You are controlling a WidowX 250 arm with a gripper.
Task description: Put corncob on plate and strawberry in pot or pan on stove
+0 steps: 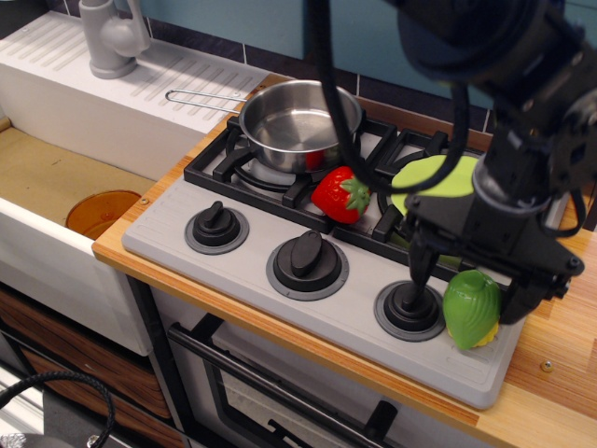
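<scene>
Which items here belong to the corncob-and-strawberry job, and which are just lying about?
Job:
corncob
plate
strawberry
pan
stove
pincer, open around the corncob

Lying about:
faucet
sink
orange bowl

One corncob [471, 309], strawberry [341, 194], pan [300, 122], plate [431, 176]; three knobs [307, 254].
</scene>
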